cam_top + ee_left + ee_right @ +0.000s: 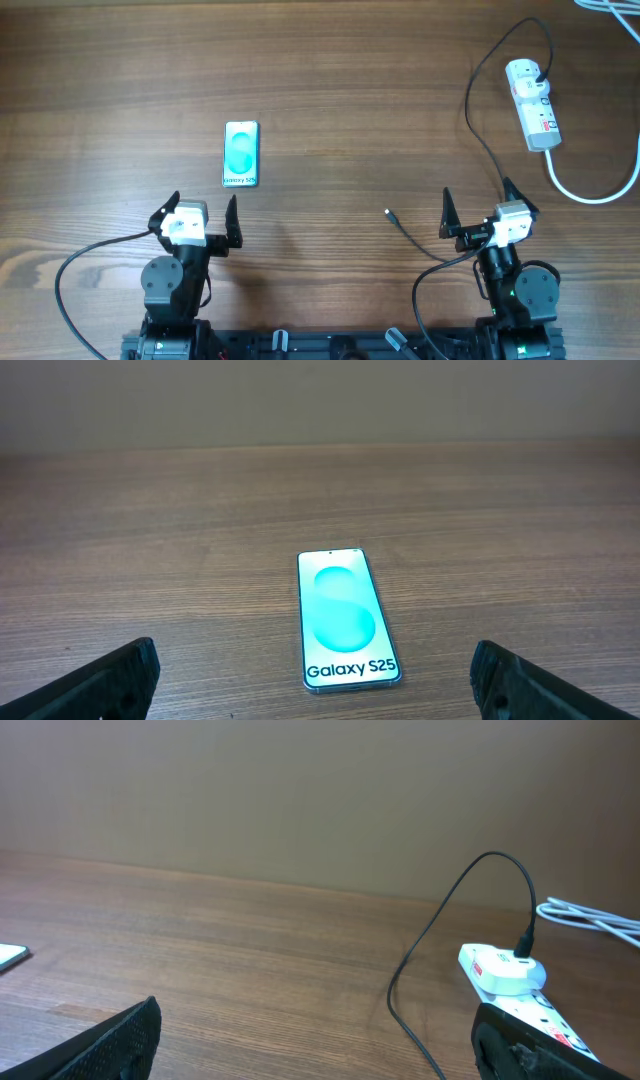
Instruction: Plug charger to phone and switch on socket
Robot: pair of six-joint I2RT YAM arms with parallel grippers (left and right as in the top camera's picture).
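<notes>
Right pincer [477,195] gaping, empty; charger [403,230] looks limp, light, so I'd pinch its stiff connector tip [388,212], near my right.

"Galaxy S25" on the phone [347,618] screen, at its near end, clear in the left wrist view. Overhead the same line is tiny and barely legible. Red marks on the socket [531,104] are too small to read. No other text is readable.
</notes>
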